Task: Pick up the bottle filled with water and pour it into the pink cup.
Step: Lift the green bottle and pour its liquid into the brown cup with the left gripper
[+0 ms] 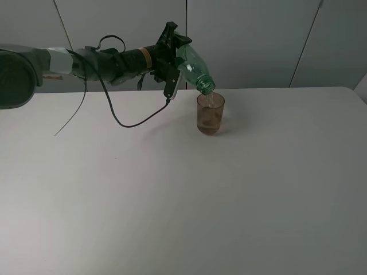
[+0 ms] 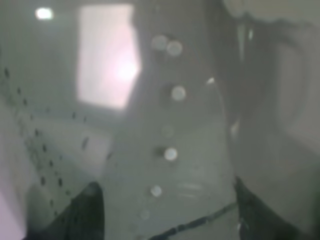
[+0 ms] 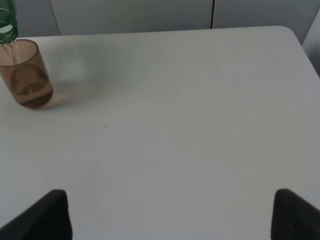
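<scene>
My left gripper (image 1: pixel 175 51) is shut on the green transparent bottle (image 1: pixel 194 67) and holds it tilted, mouth down, right over the rim of the pink cup (image 1: pixel 210 113). A thin stream of water runs from the bottle mouth into the cup, which stands upright on the white table (image 1: pixel 183 195) at the back middle. In the left wrist view the bottle body (image 2: pixel 180 140) fills the picture between the two dark fingertips (image 2: pixel 85 212). In the right wrist view the cup (image 3: pixel 25 74) and the bottle mouth (image 3: pixel 7 27) show far off, and my right gripper (image 3: pixel 170 212) is open and empty.
A black cable (image 1: pixel 135 121) hangs from the left arm and lies on the table left of the cup. Grey wall panels (image 1: pixel 258 40) stand behind the table's back edge.
</scene>
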{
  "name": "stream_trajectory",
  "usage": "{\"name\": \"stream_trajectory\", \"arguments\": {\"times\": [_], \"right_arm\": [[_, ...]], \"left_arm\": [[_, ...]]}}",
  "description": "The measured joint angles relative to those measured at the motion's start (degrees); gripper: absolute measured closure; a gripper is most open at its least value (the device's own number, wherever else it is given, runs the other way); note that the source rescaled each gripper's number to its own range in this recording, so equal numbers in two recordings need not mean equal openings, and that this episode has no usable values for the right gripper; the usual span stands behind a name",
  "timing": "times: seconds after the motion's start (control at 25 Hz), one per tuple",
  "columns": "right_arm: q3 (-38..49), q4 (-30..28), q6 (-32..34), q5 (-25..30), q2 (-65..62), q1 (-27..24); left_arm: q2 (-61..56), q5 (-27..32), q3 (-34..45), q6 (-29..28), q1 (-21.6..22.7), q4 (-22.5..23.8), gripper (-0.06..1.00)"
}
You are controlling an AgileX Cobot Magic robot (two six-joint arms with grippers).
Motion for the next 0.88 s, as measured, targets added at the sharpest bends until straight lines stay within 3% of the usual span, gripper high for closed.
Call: {"name": "stream_trajectory", "arguments": {"times": [0.88], "right_arm": [[0.00,-0.99,0.00,0.00,0.00,0.00]], "left_arm": [[0.00,-0.49,0.00,6.42,-1.22,-0.36,0.93]]}}
